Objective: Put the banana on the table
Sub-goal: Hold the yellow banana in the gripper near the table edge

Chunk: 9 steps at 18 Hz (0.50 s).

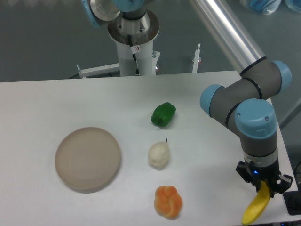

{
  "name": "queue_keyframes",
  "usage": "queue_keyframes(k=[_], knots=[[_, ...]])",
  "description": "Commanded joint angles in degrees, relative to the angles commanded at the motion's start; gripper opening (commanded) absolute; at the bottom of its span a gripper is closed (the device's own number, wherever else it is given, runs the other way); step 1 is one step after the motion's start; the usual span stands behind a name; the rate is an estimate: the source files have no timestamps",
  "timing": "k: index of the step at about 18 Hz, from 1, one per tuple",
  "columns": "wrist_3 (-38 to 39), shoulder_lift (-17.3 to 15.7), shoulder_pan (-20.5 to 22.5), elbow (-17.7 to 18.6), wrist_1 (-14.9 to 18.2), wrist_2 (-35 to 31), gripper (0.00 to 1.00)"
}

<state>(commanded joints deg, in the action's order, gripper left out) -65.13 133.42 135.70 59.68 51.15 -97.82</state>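
Fingers (263, 186) point down, pinching banana (256, 210) above table (94, 99) corner.

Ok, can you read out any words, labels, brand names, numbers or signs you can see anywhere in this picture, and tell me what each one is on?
No readable text anywhere.
Round sticker on the white arm base: a small mark with red in it, too small to read.
Banana in the tool, pepper, pear, orange fruit, plate and table: no markings visible.
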Motion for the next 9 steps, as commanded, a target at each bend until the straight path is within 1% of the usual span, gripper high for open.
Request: queue_keyframes(k=[9], knots=[[0.0,-0.4,0.0,0.5,0.0,0.2,0.34]])
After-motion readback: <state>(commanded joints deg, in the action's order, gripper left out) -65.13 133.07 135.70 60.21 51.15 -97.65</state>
